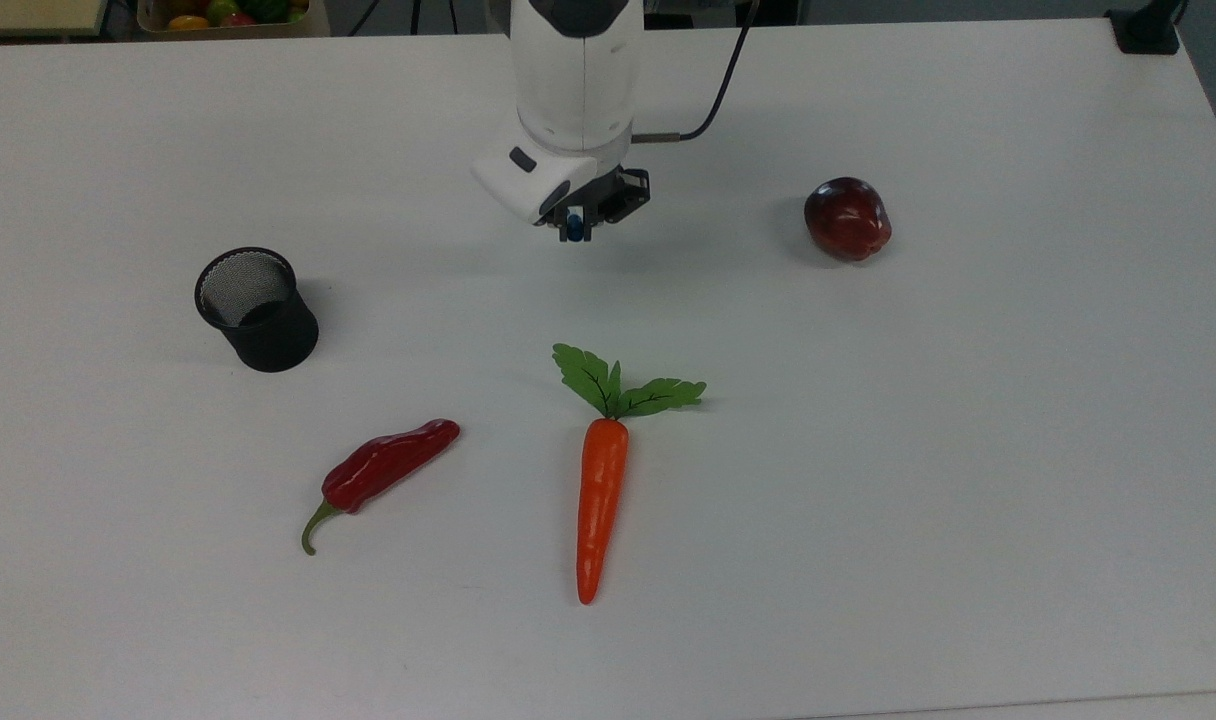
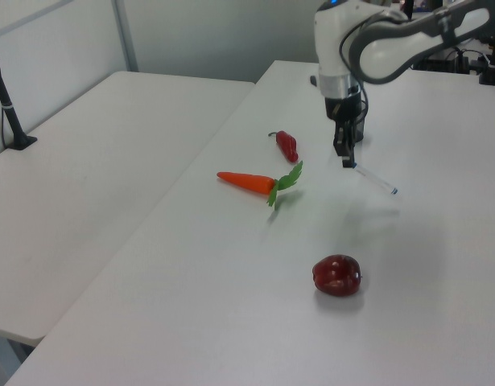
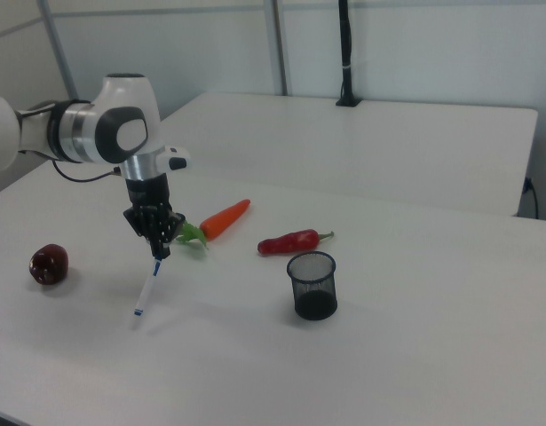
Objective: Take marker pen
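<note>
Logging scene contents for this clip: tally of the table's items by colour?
Red: 2, chili pepper and apple
Orange: 1, carrot
Black: 1, mesh cup
White and blue: 1, marker pen, held by the gripper
Total: 5

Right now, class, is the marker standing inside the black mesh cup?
No. In the right view the marker hangs tilted from the gripper, apart from the cup on the table.

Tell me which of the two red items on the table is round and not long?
The apple, dark red and rounded, alone toward the top view's right. The other, the chilli, is long and thin with a curved green stem, lying beside the carrot.
</note>
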